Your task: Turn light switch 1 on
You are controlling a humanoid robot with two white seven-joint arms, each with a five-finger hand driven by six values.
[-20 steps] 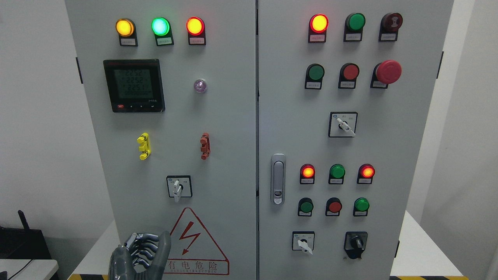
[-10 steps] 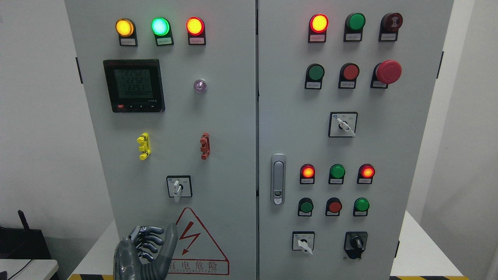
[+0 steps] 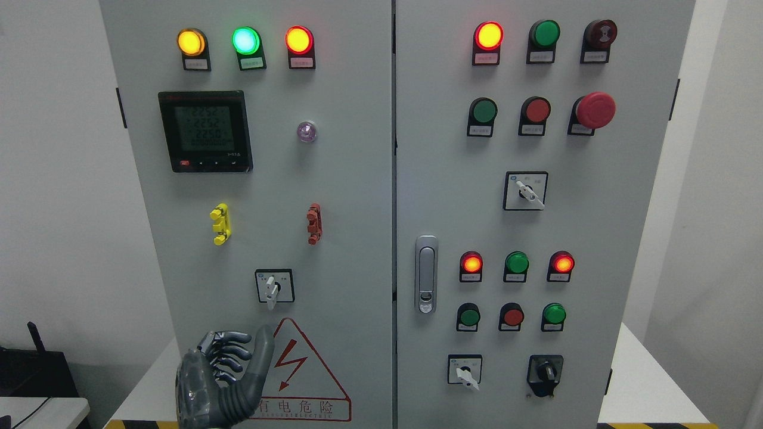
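Grey metal cabinet (image 3: pixel 334 196) fills the head view, two doors side by side, seam down the middle. Left door, top row: yellow lamp (image 3: pixel 191 42), green lamp (image 3: pixel 245 40), red lamp (image 3: pixel 298 39), all lit. Below them a black meter (image 3: pixel 204 131) with a lit screen, digits too small to read surely. Small purple light (image 3: pixel 307 131) to its right. Yellow clip (image 3: pixel 220 224) and red clip (image 3: pixel 313 223) sit lower, well apart.

Rotary switch (image 3: pixel 273 286) is on the left door, lower middle, white knob pointing roughly down, just above the red warning triangle (image 3: pixel 298 372). Which switch counts as number 1 cannot be told from the labels.

Left hand (image 3: pixel 223 378) shows at the bottom left, dark metal, fingers curled inward toward the palm, thumb standing up, holding nothing. Thumb tip is near the triangle's left edge, below the rotary switch and apart from it. Nothing lies between hand and switch.

Right door: lit red lamp (image 3: pixel 488 35), green button (image 3: pixel 545 33), red mushroom button (image 3: pixel 595 109), a second rotary switch (image 3: pixel 526 190), silver door handle (image 3: pixel 425 274) near the seam, then more lamps and buttons, a white-knob switch (image 3: pixel 464 370) and a black knob (image 3: pixel 545 372) at the bottom.

White table (image 3: pixel 647 387) under the cabinet. Dark device (image 3: pixel 36 363) at the far left edge.
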